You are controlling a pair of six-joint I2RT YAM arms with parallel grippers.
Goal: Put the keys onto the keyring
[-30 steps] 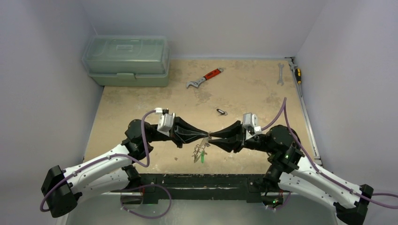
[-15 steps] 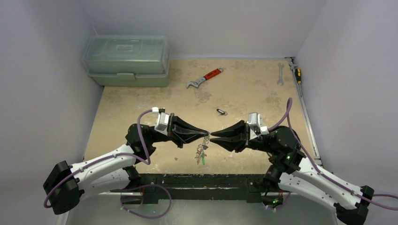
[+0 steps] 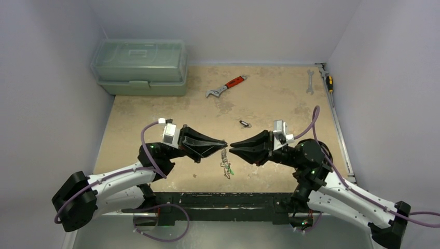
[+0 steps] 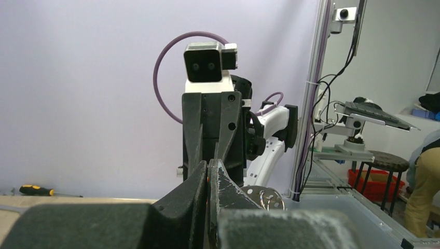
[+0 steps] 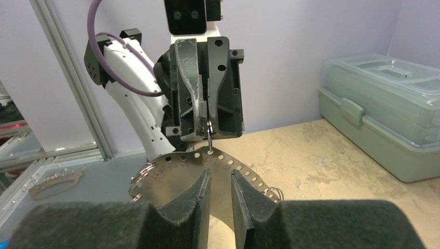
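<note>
Left hand (image 3: 224,141) pinching keyring (image 5: 209,141) (keys (image 3: 226,167) dangling), right hand (image 3: 231,146) parted nearby

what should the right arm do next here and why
Probably move the right gripper to the keyring in the left gripper and grip it: its jaws stand slightly apart with nothing between them, while the shut left gripper holds the thin silvery keyring hanging with keys.

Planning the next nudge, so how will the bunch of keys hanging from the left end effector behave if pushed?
Probably floppy: the keys dangle from the keyring pinched in the left end effector, so a push should swing them, not shift them rigidly. Likely light: they look tiny compared with the red-handled wrench.
</note>
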